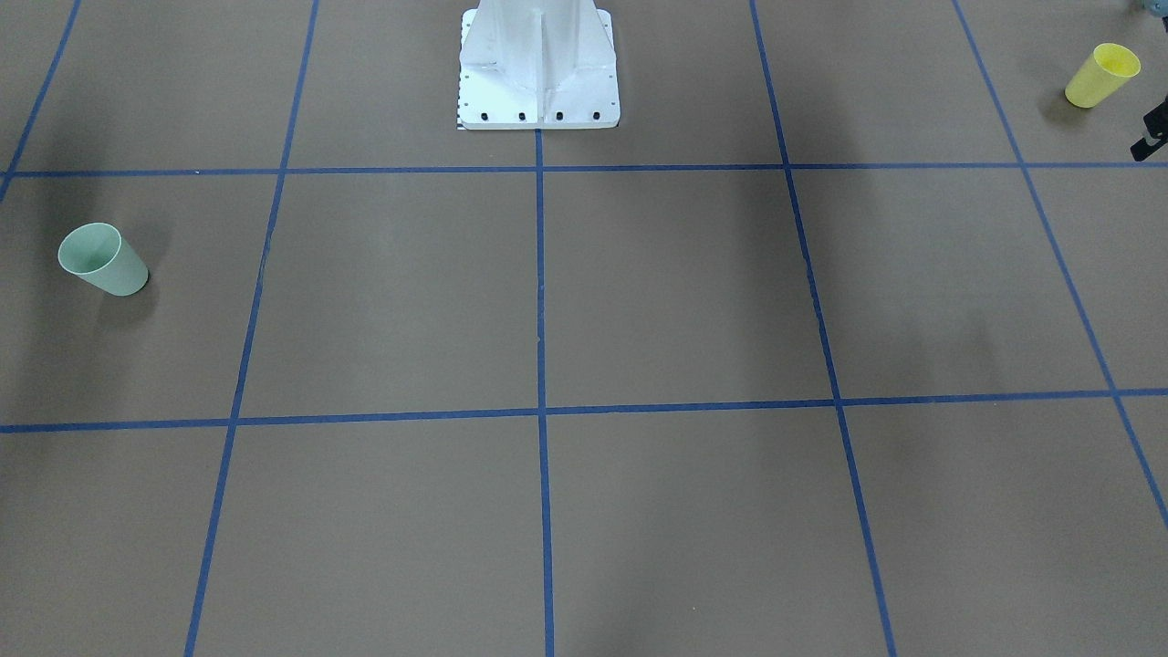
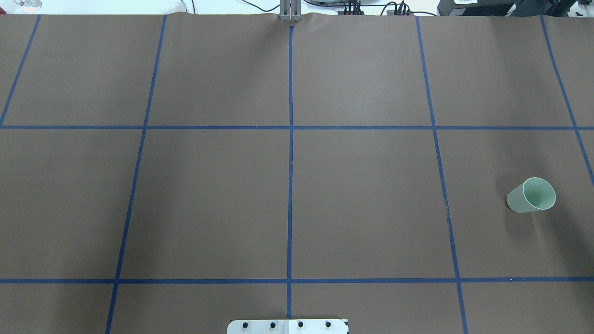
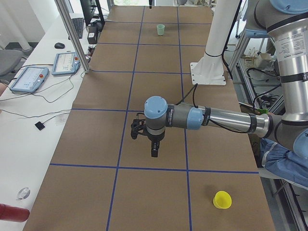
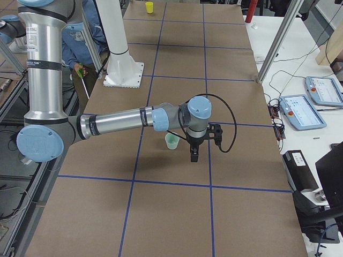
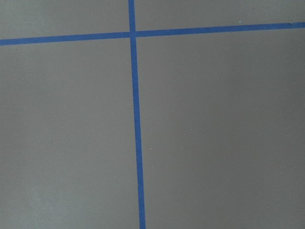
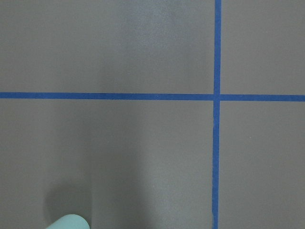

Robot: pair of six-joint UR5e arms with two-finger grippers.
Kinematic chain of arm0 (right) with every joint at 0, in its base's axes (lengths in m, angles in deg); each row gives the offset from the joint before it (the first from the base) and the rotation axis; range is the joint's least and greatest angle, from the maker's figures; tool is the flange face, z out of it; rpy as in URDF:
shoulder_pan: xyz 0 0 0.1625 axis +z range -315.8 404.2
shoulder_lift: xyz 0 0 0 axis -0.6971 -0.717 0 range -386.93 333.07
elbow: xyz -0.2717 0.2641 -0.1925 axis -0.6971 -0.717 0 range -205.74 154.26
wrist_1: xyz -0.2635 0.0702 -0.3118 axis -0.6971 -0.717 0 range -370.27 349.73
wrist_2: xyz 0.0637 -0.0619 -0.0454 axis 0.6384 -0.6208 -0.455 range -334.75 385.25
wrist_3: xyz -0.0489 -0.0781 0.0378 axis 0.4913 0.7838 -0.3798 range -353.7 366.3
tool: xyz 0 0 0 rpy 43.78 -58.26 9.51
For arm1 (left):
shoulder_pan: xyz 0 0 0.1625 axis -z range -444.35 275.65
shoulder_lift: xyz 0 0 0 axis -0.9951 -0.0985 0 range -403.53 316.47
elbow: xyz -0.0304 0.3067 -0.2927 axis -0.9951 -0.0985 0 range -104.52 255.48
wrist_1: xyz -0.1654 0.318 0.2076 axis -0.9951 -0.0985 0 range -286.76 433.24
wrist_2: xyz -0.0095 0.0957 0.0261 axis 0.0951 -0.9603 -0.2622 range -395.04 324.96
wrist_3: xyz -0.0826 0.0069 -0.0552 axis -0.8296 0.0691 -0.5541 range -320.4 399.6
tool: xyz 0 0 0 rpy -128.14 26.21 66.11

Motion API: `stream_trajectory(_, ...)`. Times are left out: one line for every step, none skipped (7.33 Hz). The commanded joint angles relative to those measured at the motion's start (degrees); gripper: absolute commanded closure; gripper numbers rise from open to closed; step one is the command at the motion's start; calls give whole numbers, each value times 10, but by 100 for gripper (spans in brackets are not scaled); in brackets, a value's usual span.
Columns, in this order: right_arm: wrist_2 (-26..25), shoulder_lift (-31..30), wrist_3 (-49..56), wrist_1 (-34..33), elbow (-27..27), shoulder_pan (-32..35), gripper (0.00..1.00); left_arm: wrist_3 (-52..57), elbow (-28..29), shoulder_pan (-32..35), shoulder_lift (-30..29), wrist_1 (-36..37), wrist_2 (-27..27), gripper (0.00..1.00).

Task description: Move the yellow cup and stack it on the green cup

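Observation:
The yellow cup [image 1: 1102,75] stands upright near the table's end on my left side; it also shows in the exterior left view [image 3: 222,199]. The green cup [image 2: 531,195] stands upright near the end on my right side, also in the front view [image 1: 103,259]. My left gripper [image 3: 154,152] hangs above the table, well apart from the yellow cup; I cannot tell whether it is open or shut. My right gripper [image 4: 193,156] hangs just beside the green cup [image 4: 172,141], not touching it; I cannot tell its state. The green cup's base [image 6: 69,222] shows in the right wrist view.
The white robot pedestal [image 1: 538,64] stands at the table's robot-side edge. Blue tape lines [image 2: 290,139] grid the brown table. Teach pendants [image 3: 29,78] and cables lie on the side bench. A metal post stands at the far edge. A person in blue [image 3: 284,161] is by the robot.

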Motion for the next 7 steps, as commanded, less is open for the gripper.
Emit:
stream_trajectory(2, -6, -12, 2, -10, 0, 0, -2, -2, 0, 2, 0, 3, 0)
stream_trajectory(6, -7, -9, 4, -3, 0, 0, -22, -4, 0, 3, 0, 3, 0)
stream_trajectory(9, -12, -5, 4, 0, 0, 0, -93, -14, 0, 4, 0, 4, 0)
stream_trajectory(9, -12, -3, 3, 0, 0, 0, -152, -24, 0, 4, 0, 4, 0)
stream_trajectory(10, -12, -3, 3, 1, 0, 0, -245, -24, -5, 4, -1, 5, 0)
stream_trajectory(10, -12, -2, 5, 1, 0, 0, -354, -21, -14, 0, -23, 1, 0)
stream_trajectory(10, -8, -2, 8, 1, -5, 0, -491, -18, -22, 4, -54, -1, 0)
